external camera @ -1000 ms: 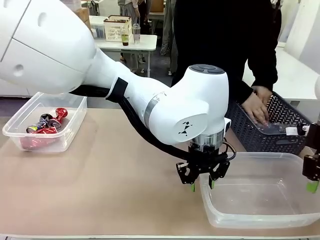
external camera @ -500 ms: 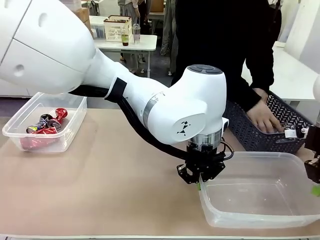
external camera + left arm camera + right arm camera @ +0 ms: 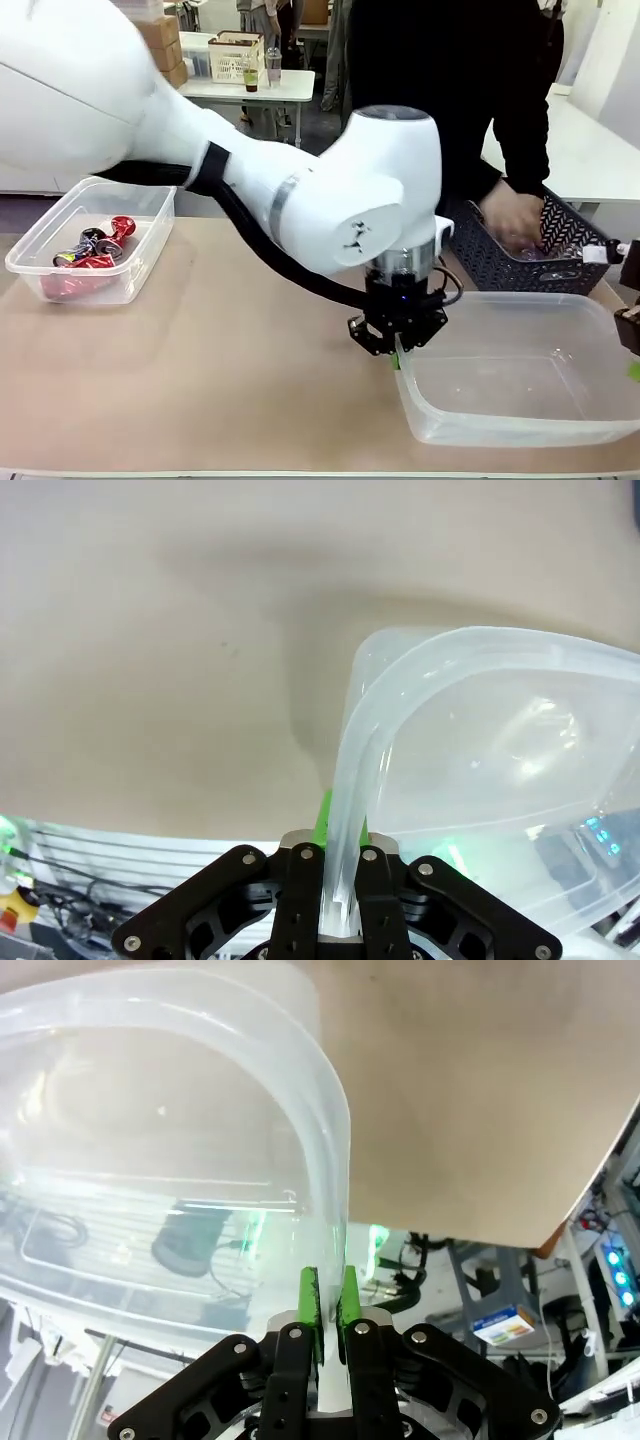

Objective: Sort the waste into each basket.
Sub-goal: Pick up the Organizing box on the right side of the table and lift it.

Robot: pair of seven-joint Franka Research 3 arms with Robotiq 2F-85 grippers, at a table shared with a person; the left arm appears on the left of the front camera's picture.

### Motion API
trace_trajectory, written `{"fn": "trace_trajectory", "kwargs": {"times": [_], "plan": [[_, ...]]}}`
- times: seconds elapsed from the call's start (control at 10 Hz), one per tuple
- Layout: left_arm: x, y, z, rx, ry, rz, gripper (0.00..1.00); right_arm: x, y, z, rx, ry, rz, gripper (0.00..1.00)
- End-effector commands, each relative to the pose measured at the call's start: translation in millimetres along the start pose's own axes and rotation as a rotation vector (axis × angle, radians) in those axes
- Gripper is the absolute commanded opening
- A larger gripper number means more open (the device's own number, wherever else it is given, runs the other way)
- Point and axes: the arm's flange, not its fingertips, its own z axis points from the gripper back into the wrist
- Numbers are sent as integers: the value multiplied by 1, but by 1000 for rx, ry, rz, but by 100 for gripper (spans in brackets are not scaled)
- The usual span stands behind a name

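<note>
Now the left jaws are pinched tight on the left rim of the large clear rectangular plastic tub [image 3: 500, 432] at the counter's [image 3: 220, 360] near right corner, the right jaws likewise on its right rim

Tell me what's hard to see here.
Front view: right pincer, cut off by the picture's edge.
Front view: what the person's hand touches, hidden by the wall of the dark blue basket.
Front view: print on the cans, too small.
Right wrist view: clutter blurred through the clear tub.
</note>
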Motion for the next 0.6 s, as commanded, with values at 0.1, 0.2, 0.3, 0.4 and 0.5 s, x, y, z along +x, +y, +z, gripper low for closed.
{"fn": "trace_trajectory", "kwargs": {"times": [0.1,0.2,0.3,0.4,0.5], "plan": [[-9,78,71,11,-88,8,0,-55,44,35,-48,-31,117,0],[-6,103,97,13,-100,35,0,-58,59,63,-44,-34,115,0],[5,136,128,-8,-94,38,0,-61,83,89,-34,-67,118,0],[17,164,152,-19,-139,28,0,-57,109,107,-10,-80,38,0],[28,189,171,-5,-167,-6,0,-47,130,121,51,-37,33,0]]}}
